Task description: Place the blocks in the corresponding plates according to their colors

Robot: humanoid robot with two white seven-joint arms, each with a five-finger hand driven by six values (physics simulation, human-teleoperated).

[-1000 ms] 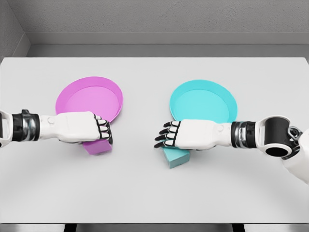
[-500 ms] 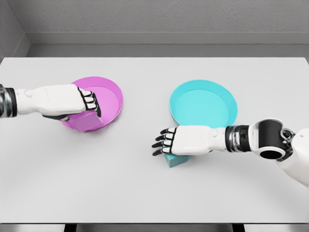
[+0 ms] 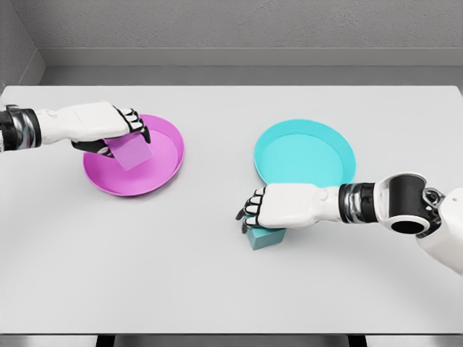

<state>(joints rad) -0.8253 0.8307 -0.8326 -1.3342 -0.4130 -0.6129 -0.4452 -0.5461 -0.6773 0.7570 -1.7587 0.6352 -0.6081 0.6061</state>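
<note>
A: Where is the pink block (image 3: 131,152)?

B: In the left hand (image 3: 101,129), over the pink plate (image 3: 163,173). The fingers (image 3: 134,124) are curled round its upper part, and the block hangs tilted below the palm, over the plate's middle. I cannot tell whether it touches the plate floor.

A: And the teal block (image 3: 265,236)?

B: On the table (image 3: 217,275), just in front of the teal plate (image 3: 340,148) and near its lower left rim. It is not in the plate. The right hand (image 3: 278,207) lies on top of it, so only the lower front part of the block shows beneath the palm.

A: Does that hand have hold of it?

B: Its fingers (image 3: 251,214) are bent down over the block's left end, closed against it. The block sits on the table under the hand, and the grip looks made rather than loose.

A: Where do the arms come from?

B: The left one reaches in from the left edge, high up beside the pink plate. The right one comes from the lower right, its forearm crossing in front of the teal plate.
</note>
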